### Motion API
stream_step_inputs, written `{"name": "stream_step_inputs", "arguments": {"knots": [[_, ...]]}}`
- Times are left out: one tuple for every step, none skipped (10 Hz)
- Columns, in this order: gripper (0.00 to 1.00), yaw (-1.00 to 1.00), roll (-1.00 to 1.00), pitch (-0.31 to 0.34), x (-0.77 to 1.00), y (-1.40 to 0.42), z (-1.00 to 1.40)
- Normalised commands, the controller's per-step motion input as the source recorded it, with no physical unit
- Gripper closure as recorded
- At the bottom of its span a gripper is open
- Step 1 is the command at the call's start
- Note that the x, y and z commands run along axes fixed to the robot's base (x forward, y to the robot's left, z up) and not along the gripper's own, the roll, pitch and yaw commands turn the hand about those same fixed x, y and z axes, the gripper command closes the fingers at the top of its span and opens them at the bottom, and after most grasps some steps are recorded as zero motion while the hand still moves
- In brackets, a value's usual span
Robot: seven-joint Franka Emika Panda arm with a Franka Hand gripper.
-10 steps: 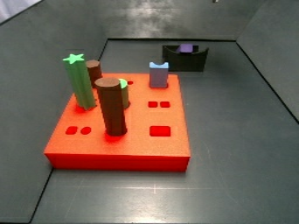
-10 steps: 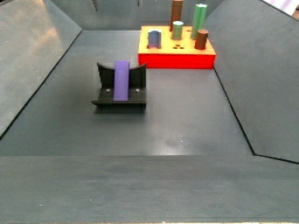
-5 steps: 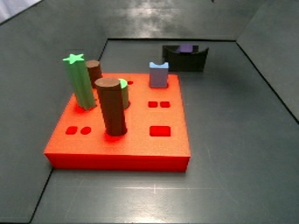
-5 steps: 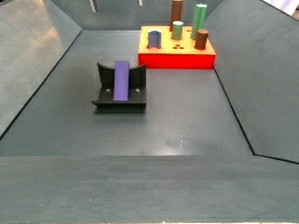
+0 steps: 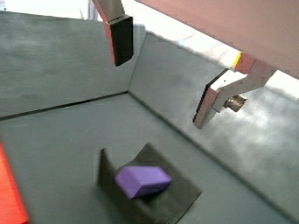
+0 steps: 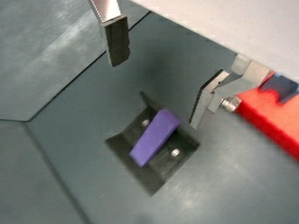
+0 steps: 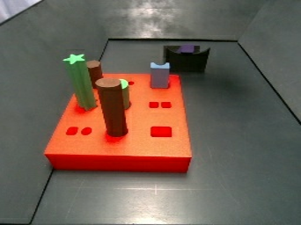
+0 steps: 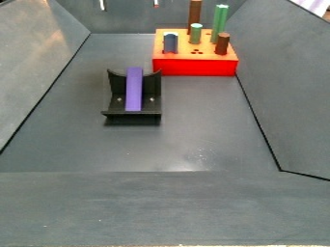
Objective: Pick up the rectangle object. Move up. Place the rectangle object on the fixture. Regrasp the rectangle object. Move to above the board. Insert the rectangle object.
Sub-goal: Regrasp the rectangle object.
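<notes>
The purple rectangle object (image 8: 133, 87) lies along the recess of the dark fixture (image 8: 114, 100) on the grey floor; it also shows in a side view (image 7: 187, 48). In both wrist views my gripper (image 5: 167, 68) (image 6: 163, 70) is open and empty, well above the rectangle object (image 5: 143, 181) (image 6: 156, 137) and the fixture (image 6: 126, 145), with nothing between the fingers (image 6: 117, 42). The red board (image 7: 129, 145) stands apart from the fixture.
The board (image 8: 194, 66) carries a green star-topped peg (image 7: 77, 81), brown pegs (image 7: 112, 107) and a light blue-grey notched peg (image 7: 160, 75), with several holes. Sloped grey walls (image 8: 52, 58) enclose the floor.
</notes>
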Motion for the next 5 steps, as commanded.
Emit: {"name": "stream_step_inputs", "arguments": {"knots": [[0.0, 0.04, 1.0, 0.022, 0.03, -0.02, -0.01], [0.0, 0.05, 1.0, 0.039, 0.05, -0.03, -0.01], [0.0, 0.06, 1.0, 0.059, 0.07, -0.03, -0.01], [0.0, 0.07, 1.0, 0.083, 0.08, -0.03, -0.01], [0.0, 0.09, 1.0, 0.109, 0.08, -0.03, -0.01]]}}
